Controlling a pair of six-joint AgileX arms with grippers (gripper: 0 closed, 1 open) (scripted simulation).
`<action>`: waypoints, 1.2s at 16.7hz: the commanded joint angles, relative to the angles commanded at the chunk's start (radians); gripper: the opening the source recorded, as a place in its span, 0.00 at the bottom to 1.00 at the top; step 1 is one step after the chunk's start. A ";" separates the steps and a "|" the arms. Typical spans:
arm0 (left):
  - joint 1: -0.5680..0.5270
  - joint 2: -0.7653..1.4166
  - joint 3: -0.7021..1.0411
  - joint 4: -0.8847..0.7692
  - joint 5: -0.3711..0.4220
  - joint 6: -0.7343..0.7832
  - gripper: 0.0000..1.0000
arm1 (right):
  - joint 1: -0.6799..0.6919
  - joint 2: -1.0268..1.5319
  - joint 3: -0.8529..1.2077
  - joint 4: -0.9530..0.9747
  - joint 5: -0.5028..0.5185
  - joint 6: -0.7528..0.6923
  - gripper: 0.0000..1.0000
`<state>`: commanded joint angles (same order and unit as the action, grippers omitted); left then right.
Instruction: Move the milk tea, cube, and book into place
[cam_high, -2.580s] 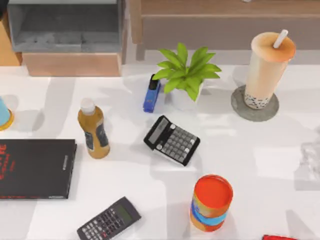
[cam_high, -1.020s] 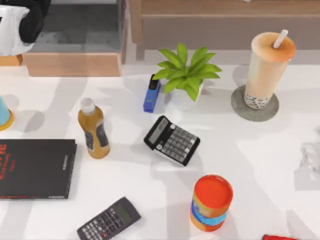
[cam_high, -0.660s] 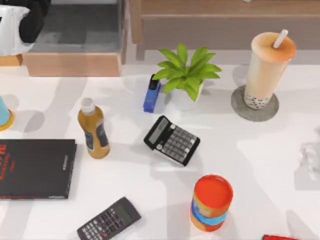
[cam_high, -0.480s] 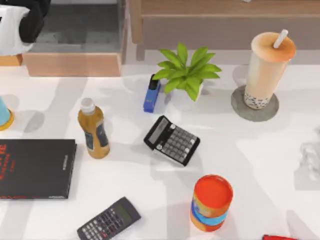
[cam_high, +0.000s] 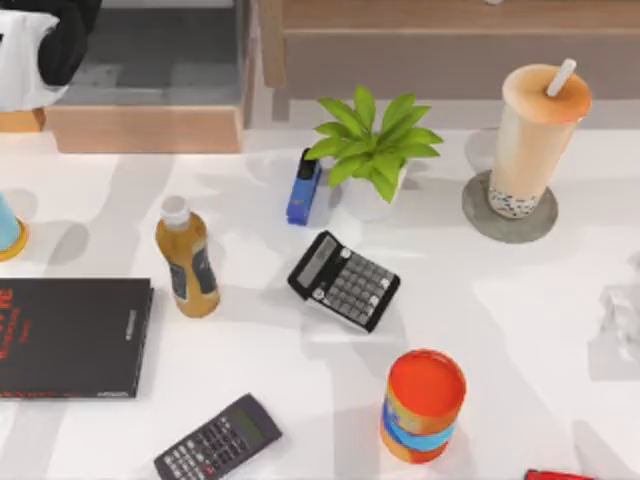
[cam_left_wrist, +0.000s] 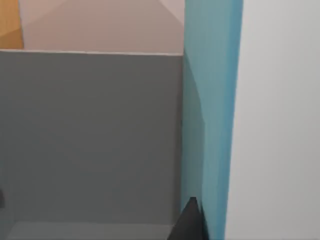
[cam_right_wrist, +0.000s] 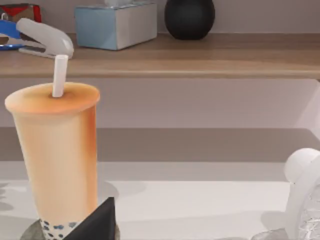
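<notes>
The milk tea (cam_high: 538, 130) is seen upright on a round grey coaster (cam_high: 510, 210) at the far right of the table (cam_high: 500, 320), its white straw (cam_high: 561, 77) standing out of the lid. In the right wrist view the same cup (cam_right_wrist: 57, 155) stands close in front of the camera, with a dark fingertip (cam_right_wrist: 97, 222) of the right gripper low beside its base; whether that gripper is open or closed cannot be told, and no hold on the cup is seen.

The left arm (cam_high: 40, 45) is found at the far left corner, over a grey open box (cam_high: 160, 65) with a wooden front. In the left wrist view a teal-blue book (cam_left_wrist: 212, 115) is seen on edge against the grey inner wall of the box (cam_left_wrist: 90, 135), with a dark fingertip (cam_left_wrist: 190, 222) of the left gripper right at the cover. Whether the book is gripped cannot be told.

Elsewhere on the table are noted an amber bottle (cam_high: 187, 257), a flat black book (cam_high: 70, 337), two calculators (cam_high: 344, 281) (cam_high: 218, 439), a potted plant (cam_high: 372, 150), a blue stapler (cam_high: 304, 187) and an orange can (cam_high: 424, 405)
</notes>
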<state>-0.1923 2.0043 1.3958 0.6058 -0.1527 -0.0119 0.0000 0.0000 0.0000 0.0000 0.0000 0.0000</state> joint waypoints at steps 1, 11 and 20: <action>0.000 0.000 0.000 0.000 0.000 0.000 0.00 | 0.000 0.000 0.000 0.000 0.000 0.000 1.00; -0.005 -0.046 -0.025 -0.019 -0.004 0.002 0.00 | 0.000 0.000 0.000 0.000 0.000 0.000 1.00; -0.015 -0.106 -0.039 -0.052 0.008 0.076 0.00 | 0.000 0.000 0.000 0.000 0.000 0.000 1.00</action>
<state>-0.2077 1.8986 1.3564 0.5543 -0.1452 0.0646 0.0000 0.0000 0.0000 0.0000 0.0000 0.0000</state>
